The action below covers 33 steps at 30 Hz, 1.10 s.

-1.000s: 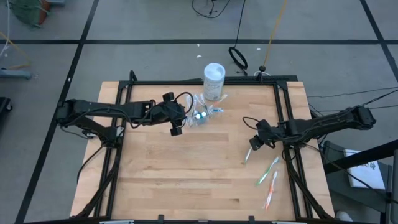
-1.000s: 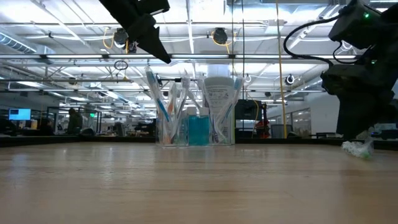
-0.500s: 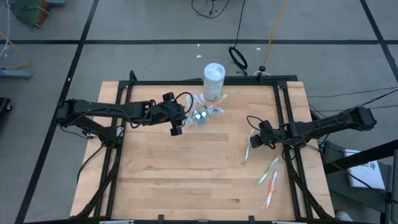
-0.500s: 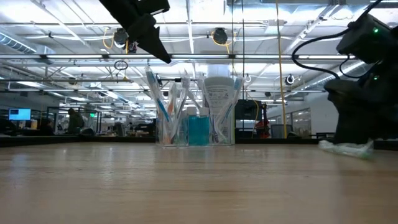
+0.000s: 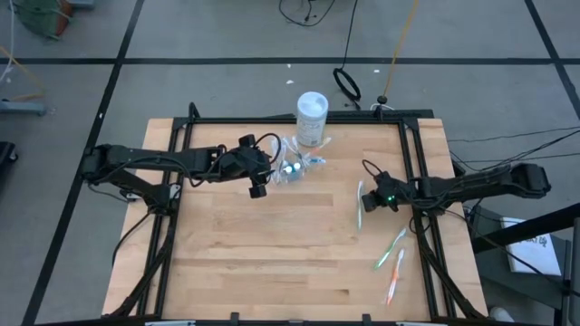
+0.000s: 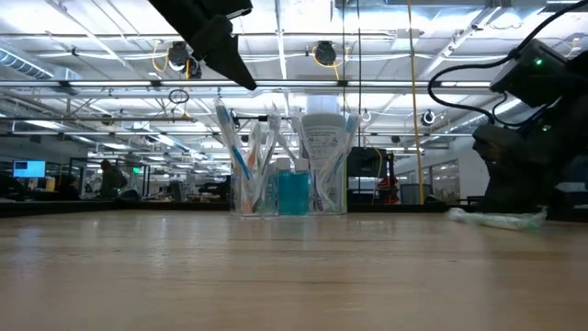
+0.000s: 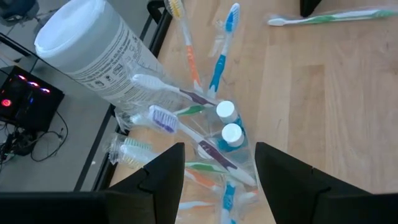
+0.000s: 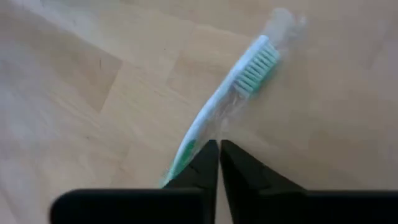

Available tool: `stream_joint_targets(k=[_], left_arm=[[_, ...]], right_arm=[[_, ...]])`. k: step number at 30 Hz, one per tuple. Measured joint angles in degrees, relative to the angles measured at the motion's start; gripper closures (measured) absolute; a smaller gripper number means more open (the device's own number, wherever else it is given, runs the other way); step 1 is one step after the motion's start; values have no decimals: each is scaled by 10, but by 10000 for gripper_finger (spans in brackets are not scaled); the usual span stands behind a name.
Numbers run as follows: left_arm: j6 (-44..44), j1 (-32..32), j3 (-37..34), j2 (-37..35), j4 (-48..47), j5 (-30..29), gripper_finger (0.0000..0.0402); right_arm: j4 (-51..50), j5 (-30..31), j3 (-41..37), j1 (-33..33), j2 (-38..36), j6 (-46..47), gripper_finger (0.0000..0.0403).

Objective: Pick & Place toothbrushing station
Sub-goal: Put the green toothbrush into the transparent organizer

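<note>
Wooden table [image 5: 272, 263], big open workshop behind. Right gripper [image 5: 369, 201] down at table near right edge, fingers pressed together beside wrapped green toothbrush [image 8: 217, 118], not holding it; brush lies flat on wood. Left gripper [image 7: 214, 180] half open, hovers just above clear cup [image 7: 233, 168] at table's back, nothing in it. Cup already stuffed with brushes plus two mouthwash bottles [image 7: 227, 124], white tub [image 5: 312, 118] right behind. Two loose brushes [image 5: 392, 258] left near right front, so looks mostly done. Plenty of bare wood between brush and cup; right rail close.
</note>
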Motion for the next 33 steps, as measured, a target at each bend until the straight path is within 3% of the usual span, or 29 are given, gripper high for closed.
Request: stream_joint_targets(k=[4,12,21,33], left_arm=[[0,0,0,0,0,0,199],[0,0,0,0,0,0,199],[0,0,0,0,0,0,199],[2,0,0,0,0,2,199]], right_arm=[[56,5,-2,-5,2,-70,396],[180,4,-2,-5,1,-119,402],[185,8,-1,-5,1,-146,397],[183,36,0,-13,8,-149,308]])
